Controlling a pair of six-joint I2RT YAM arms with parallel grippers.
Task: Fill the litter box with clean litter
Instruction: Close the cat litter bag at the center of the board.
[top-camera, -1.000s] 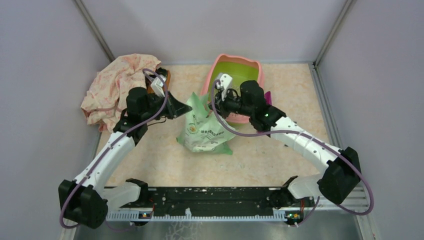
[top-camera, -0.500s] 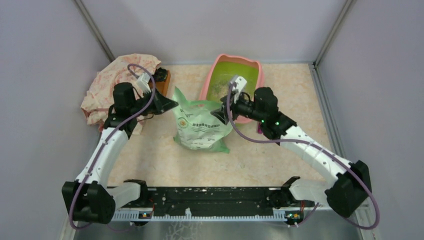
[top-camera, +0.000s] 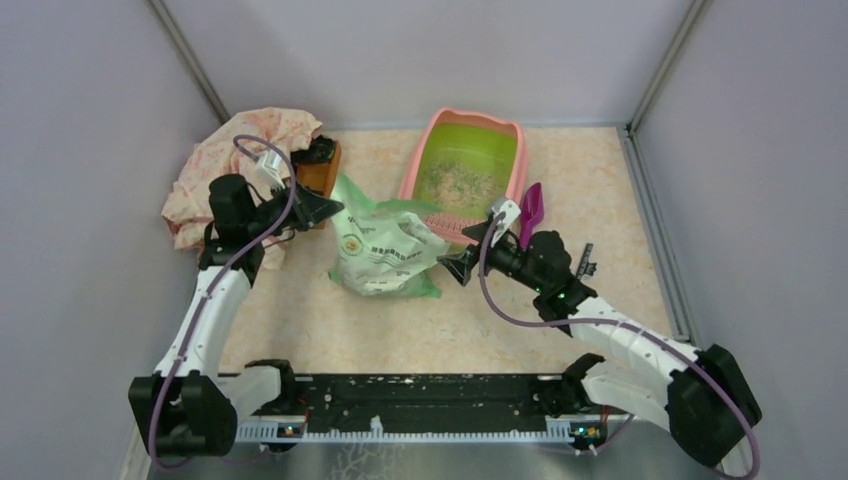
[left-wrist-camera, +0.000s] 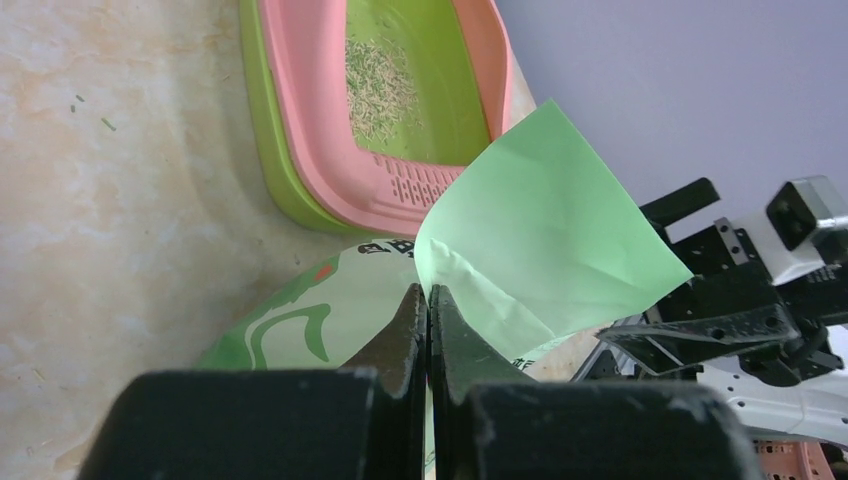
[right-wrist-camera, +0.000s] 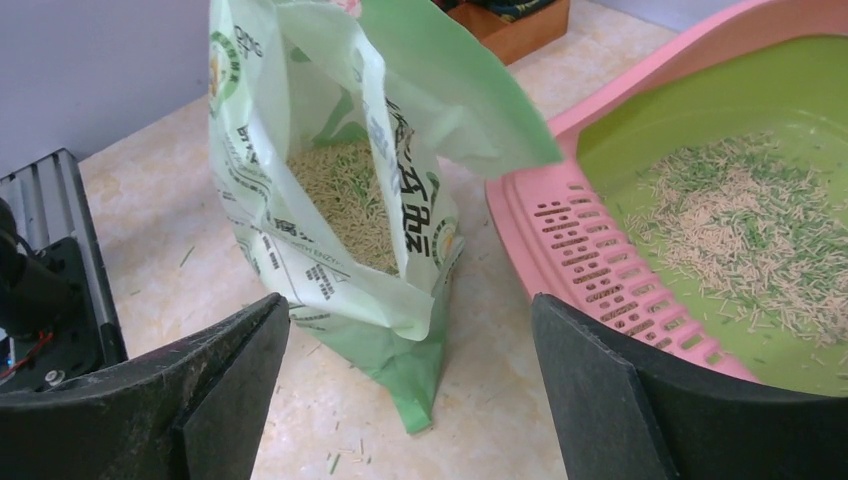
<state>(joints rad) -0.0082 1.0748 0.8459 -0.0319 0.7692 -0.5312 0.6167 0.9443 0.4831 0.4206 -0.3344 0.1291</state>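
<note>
The litter box (top-camera: 413, 170) with its pink rim and lime-green inside stands at the back centre. A thin scatter of clean litter (top-camera: 463, 180) covers its floor, and also shows as clean litter (left-wrist-camera: 378, 85) and clean litter (right-wrist-camera: 740, 230). The light green bag (top-camera: 385, 250) rests on the table left of the litter box (right-wrist-camera: 590, 250), mouth open, with more granules (right-wrist-camera: 350, 195) inside. My left gripper (top-camera: 333, 210) is shut on the bag's top flap (left-wrist-camera: 545, 230), its gripper tips (left-wrist-camera: 427, 292) pinched together. My right gripper (top-camera: 455, 268) is open and holds nothing. It sits right of the bag (right-wrist-camera: 330, 250), with its gripper gap (right-wrist-camera: 410, 300) facing the bag.
A magenta scoop (top-camera: 530, 212) lies by the box's near right corner. A pink patterned cloth (top-camera: 240, 165) is bunched at the back left beside a brown wooden box (top-camera: 320, 172). Stray granules (right-wrist-camera: 350, 455) dot the table. Grey walls close three sides.
My right gripper opened, let go of the bag and drew back toward the near right. The bag shifted left with my left gripper.
</note>
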